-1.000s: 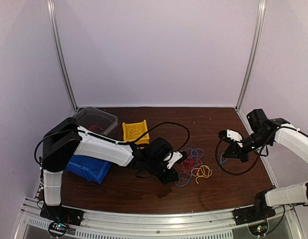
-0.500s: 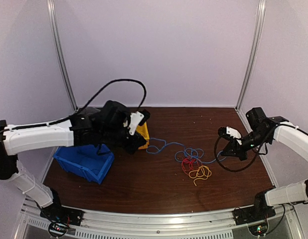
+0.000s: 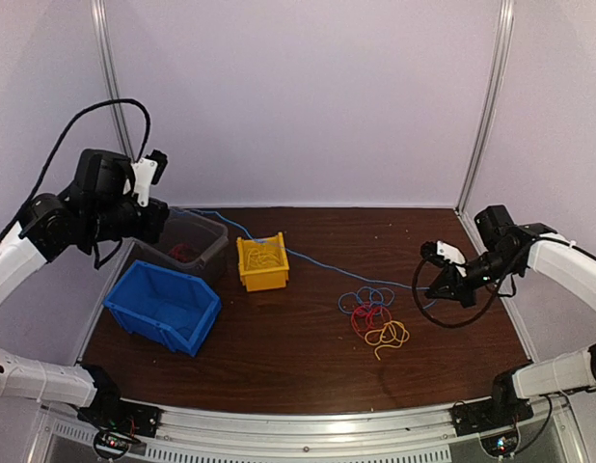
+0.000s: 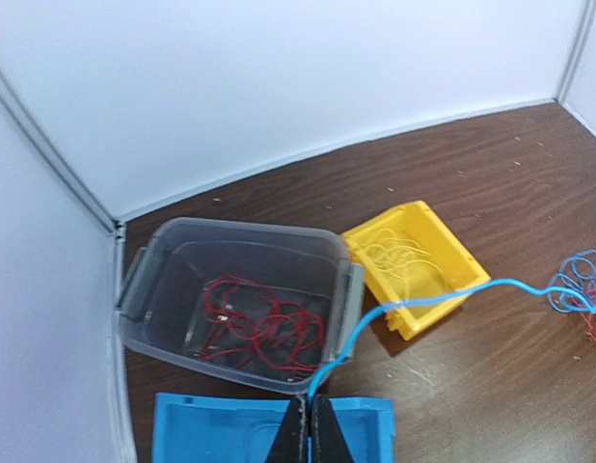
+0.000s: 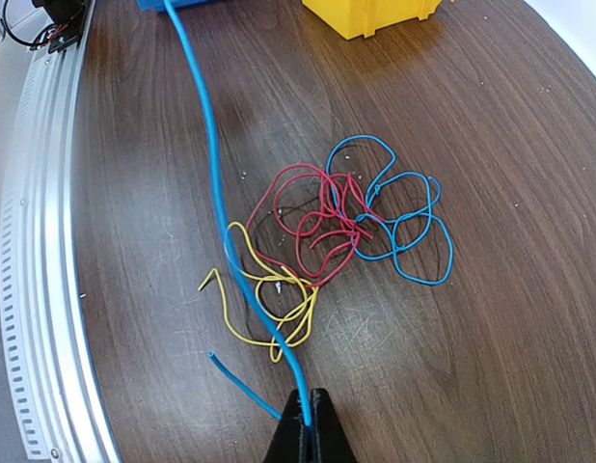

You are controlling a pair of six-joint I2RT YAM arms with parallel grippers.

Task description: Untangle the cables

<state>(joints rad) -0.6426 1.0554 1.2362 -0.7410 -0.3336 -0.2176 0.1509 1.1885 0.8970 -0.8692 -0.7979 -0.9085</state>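
the left pincer (image 4: pixel 311 429), high by the left wall (image 3: pixel 38 96) above the grey tub (image 4: pixel 242 228) and blue bin (image 3: pixel 163 307), is pressed together on a blue cable (image 5: pixel 214 169). that strand runs slack left to right over the yellow bin (image 3: pixel 262 262) to the right pincer (image 5: pixel 306 424), which pinches it near the right edge of the worktop (image 3: pixel 279 376). the other cables (image 3: pixel 375 318) lie looped mid-worktop, with bare wood in front.
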